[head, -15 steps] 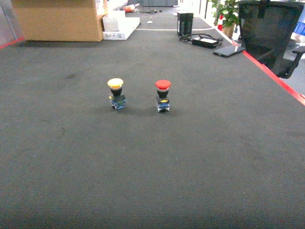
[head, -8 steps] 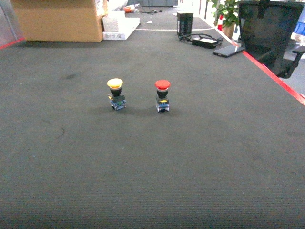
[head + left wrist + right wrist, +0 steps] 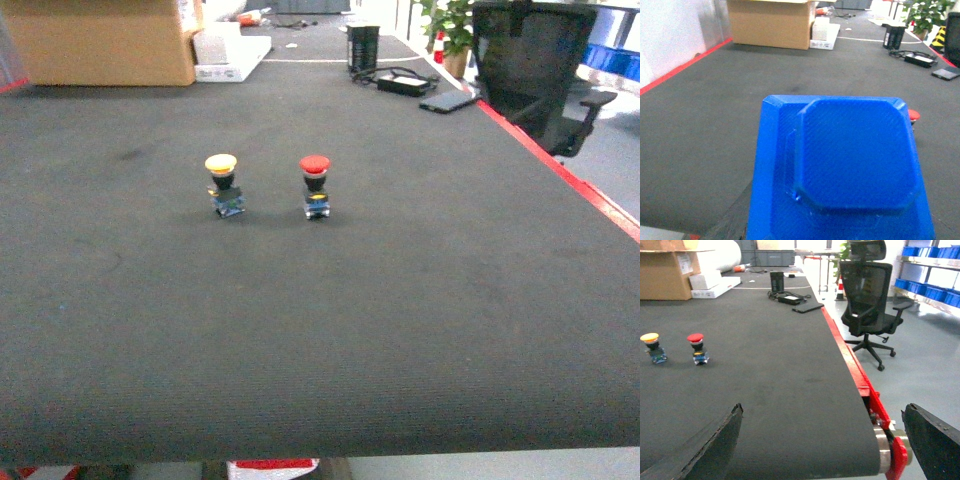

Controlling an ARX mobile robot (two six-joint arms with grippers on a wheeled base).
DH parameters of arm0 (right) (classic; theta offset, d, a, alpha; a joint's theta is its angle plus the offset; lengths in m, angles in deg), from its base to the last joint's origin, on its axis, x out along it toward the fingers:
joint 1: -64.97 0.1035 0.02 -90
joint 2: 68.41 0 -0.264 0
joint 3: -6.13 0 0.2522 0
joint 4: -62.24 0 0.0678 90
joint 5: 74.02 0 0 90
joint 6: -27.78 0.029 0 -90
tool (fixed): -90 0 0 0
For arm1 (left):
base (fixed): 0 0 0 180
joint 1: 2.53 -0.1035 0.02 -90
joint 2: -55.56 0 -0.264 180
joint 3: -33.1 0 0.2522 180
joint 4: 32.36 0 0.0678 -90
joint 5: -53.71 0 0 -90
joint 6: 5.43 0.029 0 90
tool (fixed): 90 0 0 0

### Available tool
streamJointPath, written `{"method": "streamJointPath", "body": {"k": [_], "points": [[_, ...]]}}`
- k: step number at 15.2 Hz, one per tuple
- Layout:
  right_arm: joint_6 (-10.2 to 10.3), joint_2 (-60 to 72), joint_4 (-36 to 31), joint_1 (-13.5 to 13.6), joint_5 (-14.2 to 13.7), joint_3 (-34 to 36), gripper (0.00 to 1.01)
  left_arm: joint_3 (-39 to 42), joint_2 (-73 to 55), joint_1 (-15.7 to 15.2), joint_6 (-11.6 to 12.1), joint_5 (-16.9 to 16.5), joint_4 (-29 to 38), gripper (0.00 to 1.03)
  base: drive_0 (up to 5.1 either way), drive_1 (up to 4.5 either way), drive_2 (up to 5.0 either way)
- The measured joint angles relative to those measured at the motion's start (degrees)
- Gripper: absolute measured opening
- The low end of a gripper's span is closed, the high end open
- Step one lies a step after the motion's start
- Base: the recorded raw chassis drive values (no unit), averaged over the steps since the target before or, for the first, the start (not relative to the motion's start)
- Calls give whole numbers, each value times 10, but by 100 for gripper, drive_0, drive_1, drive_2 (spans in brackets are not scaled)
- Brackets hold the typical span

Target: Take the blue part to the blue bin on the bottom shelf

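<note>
The blue part (image 3: 855, 150) fills the left wrist view, a bright blue plastic piece with a raised chamfered block on a flat base. It sits in my left gripper (image 3: 837, 227), which is shut on it; only a dark sliver of one finger (image 3: 735, 217) shows at the lower left. My right gripper (image 3: 822, 440) is open over the belt's near right corner, nothing between its fingertips (image 3: 715, 440). Neither gripper appears in the head view. The bottom shelf is out of view.
A yellow-capped push-button (image 3: 222, 184) and a red-capped one (image 3: 315, 186) stand on the black belt (image 3: 330, 330). A cardboard box (image 3: 100, 40) is at the back left, an office chair (image 3: 867, 295) right of the red edge rail (image 3: 850, 365). Blue bins (image 3: 927, 287) line distant racks.
The head view has pulled back and turned: both push-buttons sit higher and further left in the picture, and the belt's near edge now shows at the bottom.
</note>
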Motion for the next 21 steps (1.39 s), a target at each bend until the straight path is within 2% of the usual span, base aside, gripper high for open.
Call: {"method": "streamJointPath", "body": {"k": [21], "points": [[0, 0, 0, 0, 0, 0, 98, 0, -2, 0, 0, -2, 0, 44, -160, -160, -160]]}}
